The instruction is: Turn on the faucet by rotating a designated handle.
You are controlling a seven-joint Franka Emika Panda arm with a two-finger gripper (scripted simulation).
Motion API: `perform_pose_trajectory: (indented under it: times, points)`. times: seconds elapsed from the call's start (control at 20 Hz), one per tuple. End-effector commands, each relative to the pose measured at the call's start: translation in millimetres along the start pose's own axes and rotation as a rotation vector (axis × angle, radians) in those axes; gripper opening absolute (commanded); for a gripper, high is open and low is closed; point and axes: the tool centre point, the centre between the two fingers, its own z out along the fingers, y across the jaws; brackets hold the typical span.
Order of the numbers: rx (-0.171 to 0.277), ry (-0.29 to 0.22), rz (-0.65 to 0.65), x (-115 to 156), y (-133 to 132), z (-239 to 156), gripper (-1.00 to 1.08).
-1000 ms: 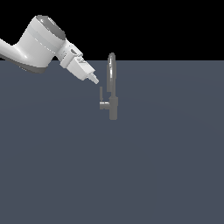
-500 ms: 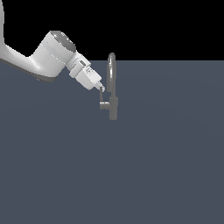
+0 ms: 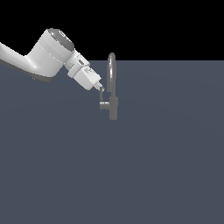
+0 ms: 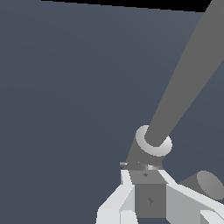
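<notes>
The faucet [image 3: 112, 89] stands on the flat grey surface [image 3: 131, 175], its arched spout rising upright just past the horizon line in the exterior view. The handle [image 3: 103, 97] juts off the body toward that view's left, its slim bar pointing upward. Since a second ago the white arm has swung in from that side and come lower, and its gripper [image 3: 101, 88] now sits right at the top of the handle's bar, where before it hung short of it. In the wrist view the white fingers [image 4: 114, 203] flank the grey handle [image 4: 149, 199]; the jaws look closed around it, grasping the bar.
</notes>
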Motion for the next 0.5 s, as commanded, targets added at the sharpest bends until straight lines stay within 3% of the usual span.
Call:
perform_pose_trajectory:
  times: [0.0,0.45]
  points:
    - [0.000,0.000,0.000,1,6,-1,-1.00]
    - [0.001,-0.001,0.000,3,29,-4,-1.00]
